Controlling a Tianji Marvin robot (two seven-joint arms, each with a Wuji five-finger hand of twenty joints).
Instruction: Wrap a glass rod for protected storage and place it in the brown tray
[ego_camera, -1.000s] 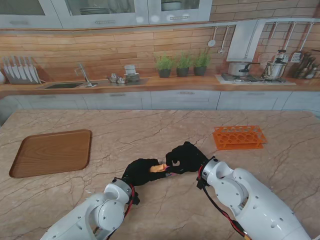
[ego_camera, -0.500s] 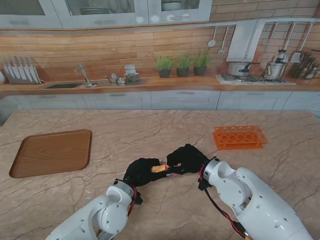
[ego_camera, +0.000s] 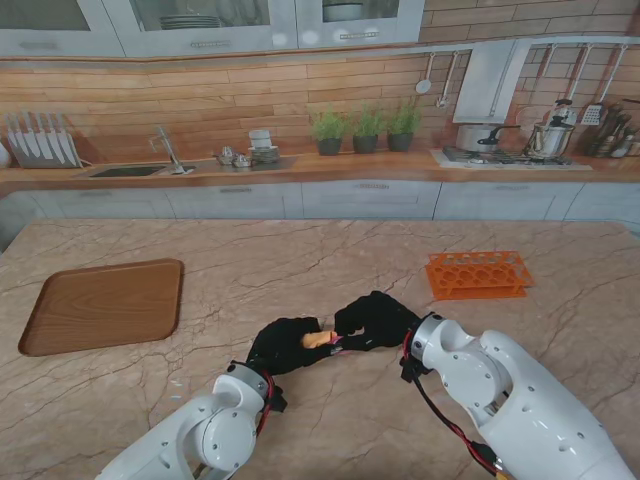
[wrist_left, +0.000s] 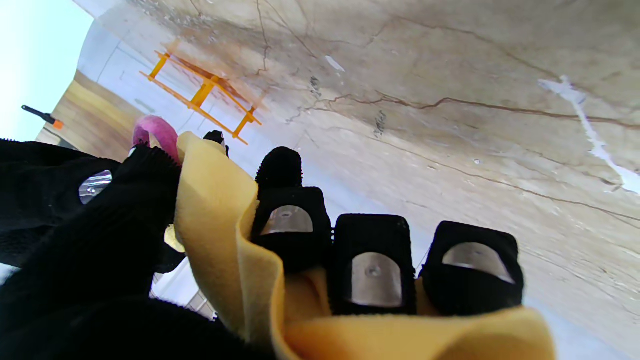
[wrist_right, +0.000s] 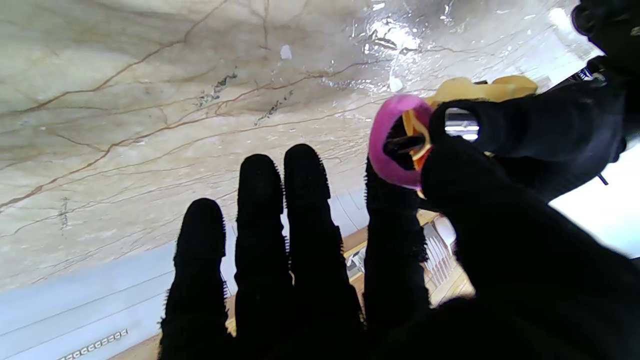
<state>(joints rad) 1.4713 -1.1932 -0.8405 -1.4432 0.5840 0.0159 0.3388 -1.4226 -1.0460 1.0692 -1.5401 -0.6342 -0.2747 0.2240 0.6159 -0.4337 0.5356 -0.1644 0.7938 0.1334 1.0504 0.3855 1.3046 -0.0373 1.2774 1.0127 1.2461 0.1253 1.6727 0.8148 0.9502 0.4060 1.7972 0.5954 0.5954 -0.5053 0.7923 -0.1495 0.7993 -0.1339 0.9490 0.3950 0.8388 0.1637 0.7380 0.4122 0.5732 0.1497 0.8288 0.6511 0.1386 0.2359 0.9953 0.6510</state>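
Barely shifted since a second ago, left hand clutches the yellow cloth while right hand pinches a pink band that could snap off the bundle

cloth: yellow
ring: pink
hands' gloves: black
tray: brown
rack: orange
table: beige, veined

Stand view: bright, even light, soft shadows, sharp throughout. Right wrist: strong glare on the glossy beige marble tabletop; near black-gloved fingers slightly soft. Left wrist: bkgd overexposed, folded yellow cloth blurred.
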